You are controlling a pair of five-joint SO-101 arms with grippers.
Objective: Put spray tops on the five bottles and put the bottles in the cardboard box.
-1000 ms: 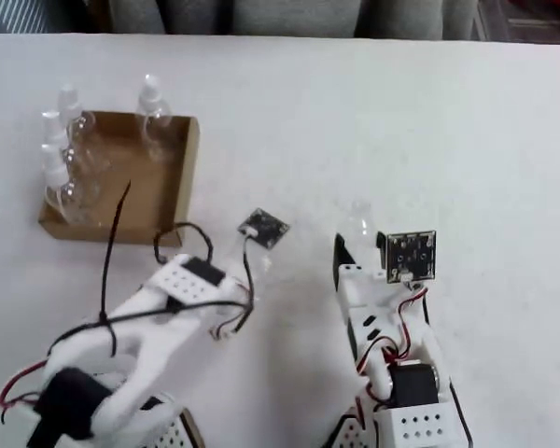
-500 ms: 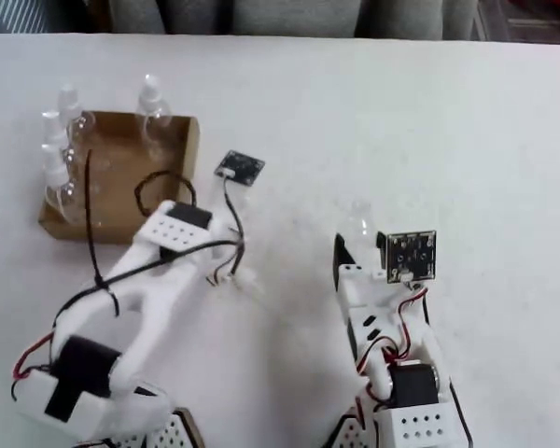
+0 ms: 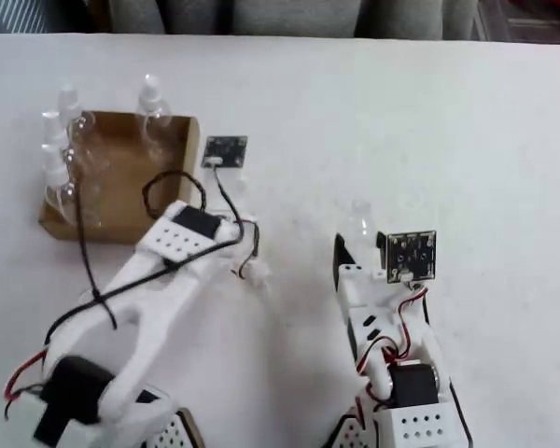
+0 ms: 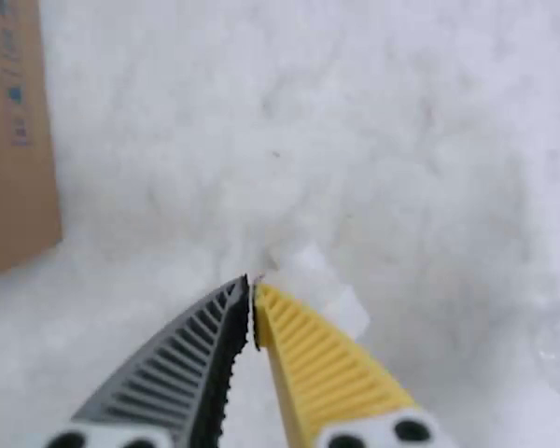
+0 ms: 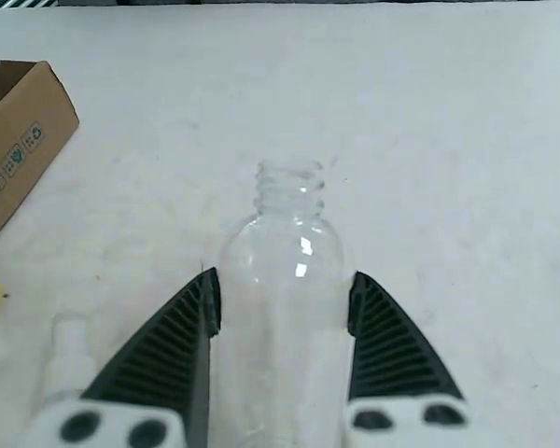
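High view, box (image 3: 121, 161) w/ four bottles (image 3: 150, 108)

Glossy plastic bottle (image 5: 282, 271), matt cardboard box (image 3: 189, 159)

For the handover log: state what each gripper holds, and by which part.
Right gripper holds the clear bottle by its body, below the uncapped neck. Left gripper is shut on nothing; a white spray top lies just beyond its tips.
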